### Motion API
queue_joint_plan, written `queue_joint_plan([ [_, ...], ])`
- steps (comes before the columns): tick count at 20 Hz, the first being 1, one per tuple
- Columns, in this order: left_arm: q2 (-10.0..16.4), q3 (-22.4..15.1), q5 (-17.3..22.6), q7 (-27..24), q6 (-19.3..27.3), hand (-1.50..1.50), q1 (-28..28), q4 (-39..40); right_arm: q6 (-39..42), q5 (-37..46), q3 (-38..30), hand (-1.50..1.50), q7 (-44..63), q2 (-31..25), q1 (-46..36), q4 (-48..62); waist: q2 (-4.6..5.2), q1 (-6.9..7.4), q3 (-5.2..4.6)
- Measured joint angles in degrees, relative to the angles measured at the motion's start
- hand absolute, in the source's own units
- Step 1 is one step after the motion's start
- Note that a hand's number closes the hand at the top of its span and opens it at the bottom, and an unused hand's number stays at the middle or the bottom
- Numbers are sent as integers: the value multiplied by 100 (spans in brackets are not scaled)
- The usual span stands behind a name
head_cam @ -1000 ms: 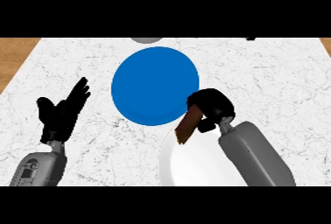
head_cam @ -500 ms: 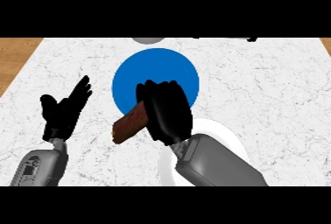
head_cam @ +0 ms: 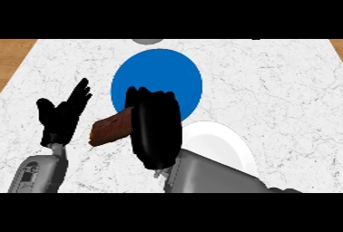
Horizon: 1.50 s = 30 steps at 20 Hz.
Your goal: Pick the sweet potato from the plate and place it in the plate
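Note:
A brown sweet potato hangs above the counter, sticking out leftward from my right hand, whose fingers are curled round it. It sits just below the lower left edge of the blue plate. A white plate lies behind and to the right of that hand, partly hidden by my right forearm. My left hand rests open at the left, fingers up, apart from the potato.
The marble counter stretches across the view, with a wooden strip along its left side. A grey round object peeks in at the far top edge.
My right hand has carried the sweet potato from over the white plate's upper left edge leftward toward the blue plate's lower left edge. The left hand has stayed still.

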Motion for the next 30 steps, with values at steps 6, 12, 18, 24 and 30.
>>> queue_joint_plan([
  [6,14,59,-8,27,53,0,174,-152,-304,35,-301,150,7,-4,-68,432,12,-116,5],
  [12,10,122,16,67,41,0,125,-134,-577,-99,-884,150,-410,12,125,1095,22,-211,7],
  [18,13,109,-14,95,36,0,270,-328,-364,-943,-1417,-150,-1104,-63,522,1506,28,-220,10],
  [24,-38,101,-74,86,69,0,347,-376,-178,-1752,-1897,-150,-2373,-157,911,1719,25,-243,10],
  [30,-13,162,-49,45,12,0,319,-328,-703,-1865,-2125,-150,-3482,-98,899,1541,24,-250,11],
])
